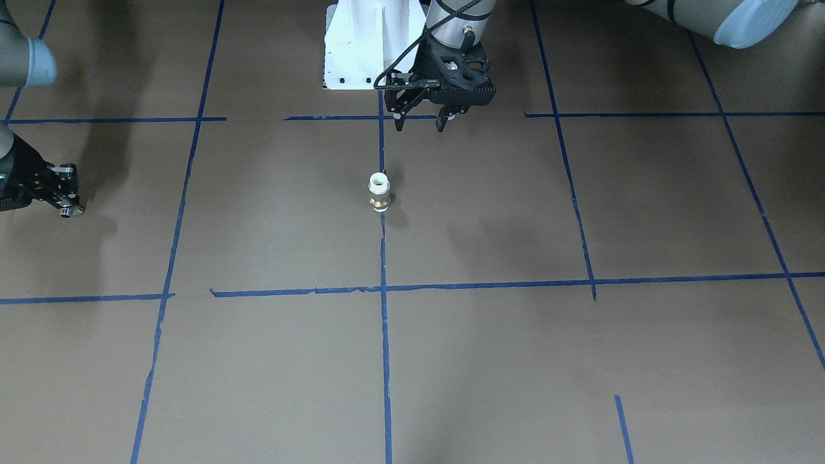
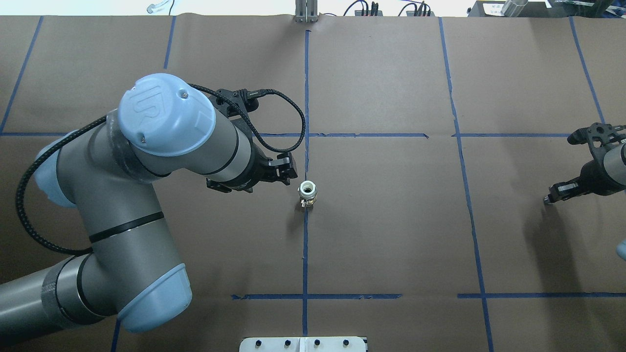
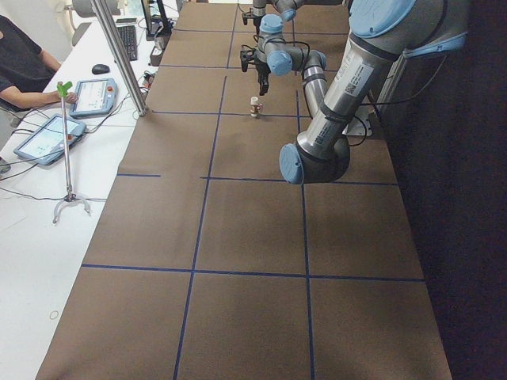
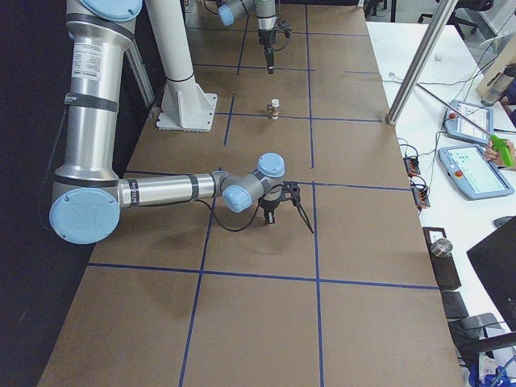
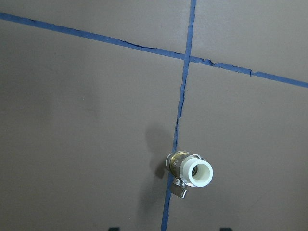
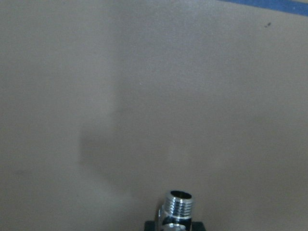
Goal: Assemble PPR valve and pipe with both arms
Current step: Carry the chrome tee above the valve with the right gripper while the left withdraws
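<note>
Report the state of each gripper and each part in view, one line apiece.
left gripper: open, empty, hovers near the fitting without touching it.
right gripper: shut on the chrome threaded part, far off to the side.
white-and-brass fitting: upright on the centre tape line, white socket up, clear of both grippers.

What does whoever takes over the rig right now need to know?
Left gripper: open, empty, raised near the white-and-brass fitting, not touching it.
Right gripper: shut on a chrome threaded piece, far out on the robot's right.
The fitting stands upright, white end up, on the centre blue tape line.
Done: chrome piece is in hand.
Left: grasp the fitting, bring both together, join them.
</note>
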Controlling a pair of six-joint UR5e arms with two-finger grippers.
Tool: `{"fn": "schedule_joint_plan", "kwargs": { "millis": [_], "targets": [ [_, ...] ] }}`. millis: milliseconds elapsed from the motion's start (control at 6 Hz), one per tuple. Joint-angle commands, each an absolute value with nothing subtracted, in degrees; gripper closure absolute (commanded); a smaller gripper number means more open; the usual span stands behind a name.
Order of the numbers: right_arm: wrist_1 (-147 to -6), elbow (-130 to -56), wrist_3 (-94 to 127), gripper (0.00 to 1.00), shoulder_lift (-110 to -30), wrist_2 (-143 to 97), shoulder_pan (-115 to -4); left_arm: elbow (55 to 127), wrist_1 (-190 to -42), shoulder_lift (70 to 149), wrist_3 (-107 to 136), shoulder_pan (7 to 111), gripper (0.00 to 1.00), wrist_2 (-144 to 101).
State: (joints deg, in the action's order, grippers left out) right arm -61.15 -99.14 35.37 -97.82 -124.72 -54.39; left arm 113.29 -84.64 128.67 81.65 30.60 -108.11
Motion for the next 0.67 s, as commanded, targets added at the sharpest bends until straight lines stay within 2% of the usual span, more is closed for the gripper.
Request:
{"fn": "schedule_joint_plan", "kwargs": {
  "millis": [0,167,500],
  "targets": [
    [-62.0,-105.2,44.9,1.0,-95.0,-125.2,-54.1,113.6,-84.6,128.7,81.7,31.3,0.23,-108.2],
    [-62.1,-107.0,55.8,1.0,-89.7,-124.5,-50.3,114.5,-84.6,128.6,81.5,31.8,0.23,-108.3],
    [-66.1,-107.1,75.8,1.0,-75.0,-122.2,-43.2,120.2,-84.7,121.8,78.2,32.4,0.23,-108.3]
  ]
}}
